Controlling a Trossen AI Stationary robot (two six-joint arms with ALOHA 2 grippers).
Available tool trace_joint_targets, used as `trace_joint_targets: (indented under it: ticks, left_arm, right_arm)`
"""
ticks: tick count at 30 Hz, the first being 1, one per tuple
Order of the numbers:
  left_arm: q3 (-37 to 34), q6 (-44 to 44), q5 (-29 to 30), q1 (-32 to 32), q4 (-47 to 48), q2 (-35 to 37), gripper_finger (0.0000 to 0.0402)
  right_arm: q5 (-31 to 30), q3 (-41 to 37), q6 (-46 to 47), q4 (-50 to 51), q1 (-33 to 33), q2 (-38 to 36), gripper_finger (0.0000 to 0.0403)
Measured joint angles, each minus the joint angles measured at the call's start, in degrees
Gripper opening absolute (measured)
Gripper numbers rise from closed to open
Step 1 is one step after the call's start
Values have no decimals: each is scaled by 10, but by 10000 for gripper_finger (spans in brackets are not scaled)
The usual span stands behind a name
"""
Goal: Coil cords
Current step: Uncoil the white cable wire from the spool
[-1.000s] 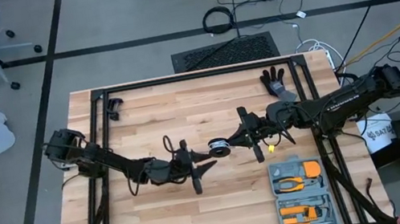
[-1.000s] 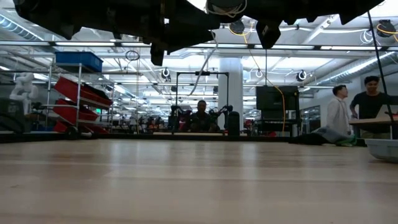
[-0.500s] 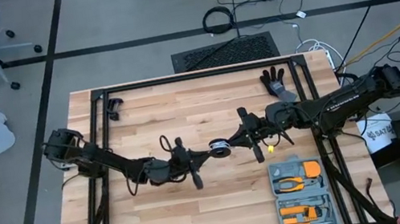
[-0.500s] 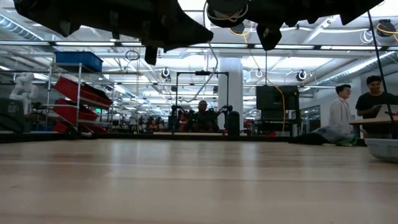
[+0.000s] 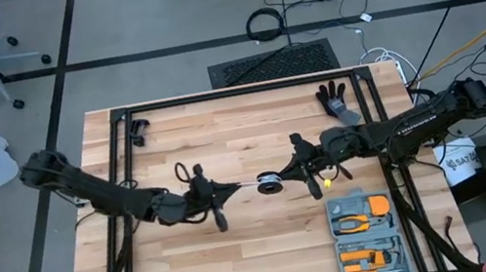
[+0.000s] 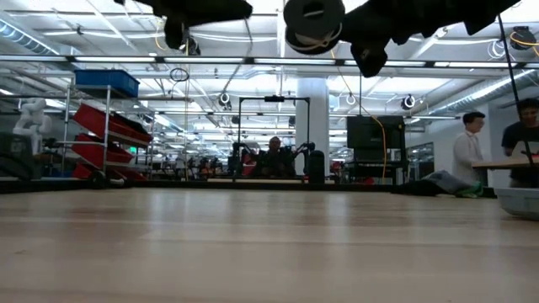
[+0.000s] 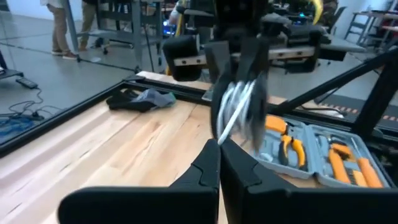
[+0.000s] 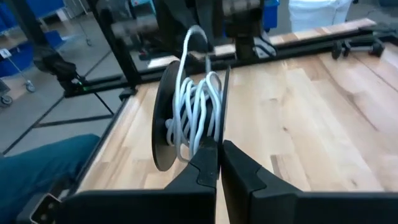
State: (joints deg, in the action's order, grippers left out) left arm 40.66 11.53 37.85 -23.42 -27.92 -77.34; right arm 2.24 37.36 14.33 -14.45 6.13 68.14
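Observation:
The cords are a thin white cord (image 5: 249,185) joined to a small black reel (image 5: 271,184) wound with white turns (image 8: 194,109). The reel hangs well above the table's middle, at the top of the low view (image 6: 313,21). My right gripper (image 5: 287,178) comes from the table's right and is shut on the reel. My left gripper (image 5: 232,189) stands to the reel's left, shut on the cord's free stretch. In the left wrist view the cord (image 7: 231,121) runs from my shut fingertips (image 7: 219,144) to the blurred reel (image 7: 239,102). My left gripper pinches the cord's free stretch (image 7: 222,135) between its two fingertips, coming about level from the table's left. The cord runs straight and taut from there to the reel, clear of the table. My right gripper (image 8: 218,146) pinches the reel's edge (image 8: 221,127) beside the wound turns, coming about level from the table's right. The reel stands on edge, lifted clear of the table.
A grey tool case (image 5: 366,234) with orange pliers lies at the near right. A black glove (image 5: 334,99) rests at the far right, and a small dark item (image 5: 136,129) at the far left. Black frame rails (image 5: 226,93) border the wooden top.
My left gripper has shut on the cord close by the reel, then gone up and toward the table's left edge. A short stretch of cord is now drawn taut from the reel. The reel and my right gripper have come down a little.

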Motion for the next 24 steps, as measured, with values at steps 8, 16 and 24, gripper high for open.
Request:
trace_joint_targets:
  ticks: [8,16,24]
  left_arm:
    - [0,2,-8,-18,12,47,1]
    - [0,7,-51,-4,-54,17,1]
    - [0,32,-116,19,-125,-45,1]
  right_arm:
    - [-56,0,0,19,0,0,0]
    - [-140,0,10,14,6,10,0]
    - [-178,0,11,-32,8,48,0]
